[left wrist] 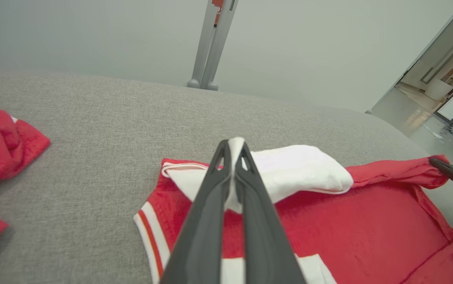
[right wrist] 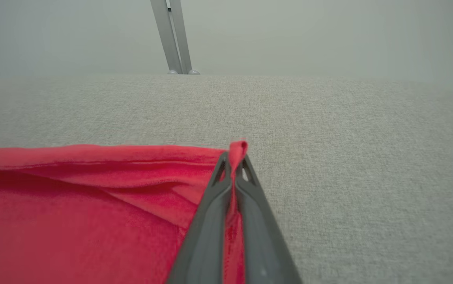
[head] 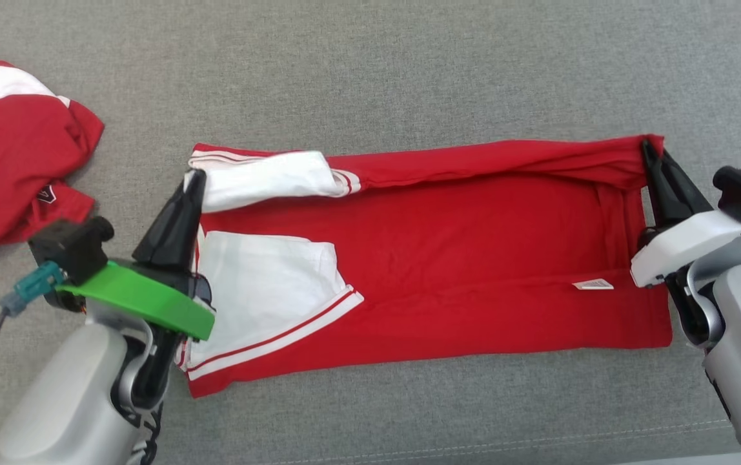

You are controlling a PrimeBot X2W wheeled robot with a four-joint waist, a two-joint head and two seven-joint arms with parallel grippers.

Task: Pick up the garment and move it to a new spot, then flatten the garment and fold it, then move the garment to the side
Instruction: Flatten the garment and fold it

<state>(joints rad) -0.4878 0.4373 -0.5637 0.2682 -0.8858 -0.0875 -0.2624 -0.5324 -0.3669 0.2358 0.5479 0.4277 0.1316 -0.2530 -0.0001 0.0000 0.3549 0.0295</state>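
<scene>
The garment (head: 461,258) is a red shirt with white, red-striped sleeves, lying spread across the grey surface with its far long edge lifted and folded toward me. My left gripper (head: 195,177) is shut on the white sleeve fabric at the shirt's left end; in the left wrist view white cloth (left wrist: 235,173) is pinched between the fingers (left wrist: 210,205). My right gripper (head: 649,150) is shut on the red far-right corner, and red cloth (right wrist: 237,150) pokes out past its tips. The garment (left wrist: 368,236) stretches between the two grippers.
A second red and white garment (head: 15,148) lies crumpled at the far left of the grey cushion (head: 409,71). A small white label (head: 593,284) lies on the shirt near its right end. A grey metal post (left wrist: 212,43) stands behind the surface.
</scene>
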